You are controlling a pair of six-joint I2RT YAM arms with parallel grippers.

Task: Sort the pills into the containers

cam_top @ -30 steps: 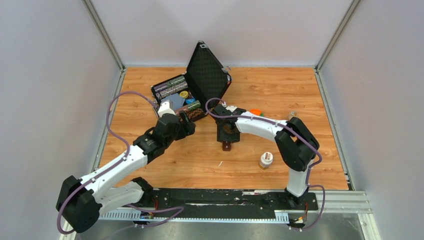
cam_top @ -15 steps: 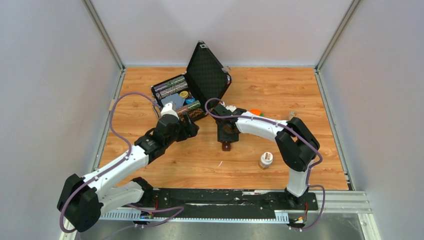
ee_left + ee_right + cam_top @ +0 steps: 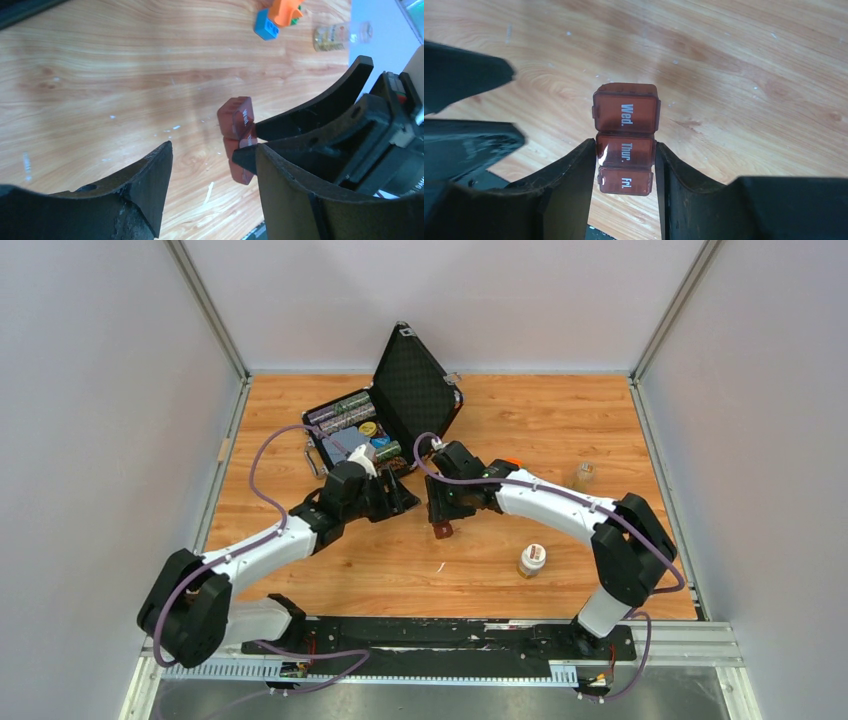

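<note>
The containers [image 3: 625,137] are a brown strip of three lidded boxes marked Wed., Thur. and Fri., all lids closed. My right gripper [image 3: 625,150] is shut on the Thur. and Fri. end and holds the strip low over the table, with the Wed. end sticking out. From above, the containers [image 3: 443,530] hang under the right gripper [image 3: 443,516] at mid-table. My left gripper [image 3: 212,150] is open and empty, just left of the containers [image 3: 235,117] without touching them; from above the left gripper [image 3: 405,502] is close beside the right one. No pills show.
An open black case [image 3: 415,390] full of small items stands at the back. A white-capped bottle [image 3: 532,560] stands near the front right. A clear bottle [image 3: 584,476] and orange and blue blocks [image 3: 280,12] lie behind the right arm.
My left arm has swung right from the case to beside the strip, its jaws widening, then narrowing. The right gripper shifted slightly left, still holding the strip.
</note>
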